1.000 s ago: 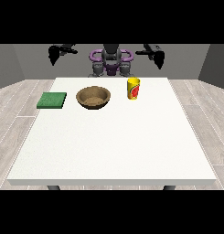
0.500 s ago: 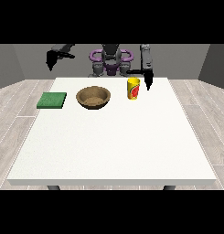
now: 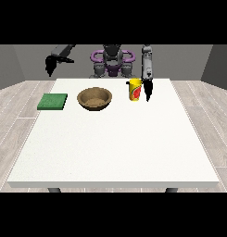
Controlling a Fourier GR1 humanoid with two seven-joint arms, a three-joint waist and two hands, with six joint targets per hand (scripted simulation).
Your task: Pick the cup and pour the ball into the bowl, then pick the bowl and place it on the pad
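Note:
A yellow cup (image 3: 135,90) with a red label stands upright on the white table (image 3: 115,143), right of centre at the back. The ball is not visible. A brown bowl (image 3: 94,98) sits to its left, and a green pad (image 3: 53,101) lies further left. The hand at the view's right (image 3: 148,89) hangs down just beside the cup's right side, fingers pointing downward and straight. The hand at the view's left (image 3: 50,64) is raised off the table's back left corner, hanging down with relaxed fingers.
The robot's torso (image 3: 112,61) stands behind the table's far edge. Grey floor surrounds the table on both sides.
The hand at the view's right has swung down from shoulder height to the cup's right side. The hand at the view's left has dropped slightly and hangs lower.

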